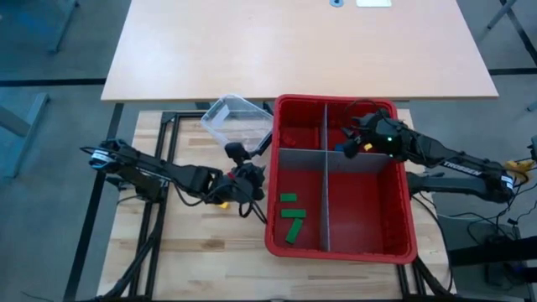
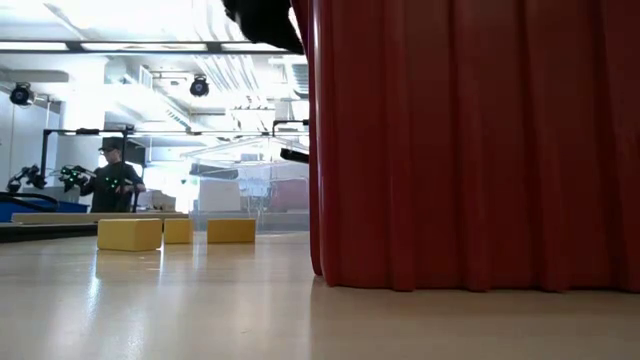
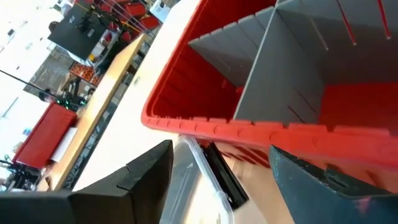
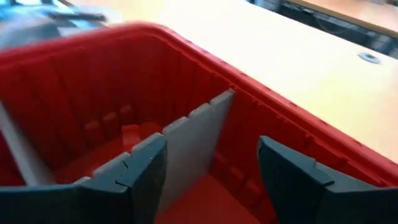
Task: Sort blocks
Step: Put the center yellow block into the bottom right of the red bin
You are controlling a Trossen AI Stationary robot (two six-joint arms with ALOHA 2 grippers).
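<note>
Right gripper (image 1: 352, 144) hangs over the red bin (image 1: 401, 252), fingers spread, empty; left gripper (image 1: 237, 186), fingers spread, likely fetches the yellow blocks (image 2: 130, 235) next.

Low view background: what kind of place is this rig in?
Probably a robotics lab or workshop. Ceiling strip lights, a person at another bench with arm-like gear, and a red divided bin on a wooden worktable all suggest a test space, not a home.

Right claw (image 4: 211, 168) open — fingers (image 4: 140, 168) spread over the red bin (image 4: 261, 118), straddling a grey divider (image 4: 193, 146). Red block (image 4: 130, 134) on the bin floor beyond the divider — light wood counter (image 4: 280, 56) past the rim.
</note>
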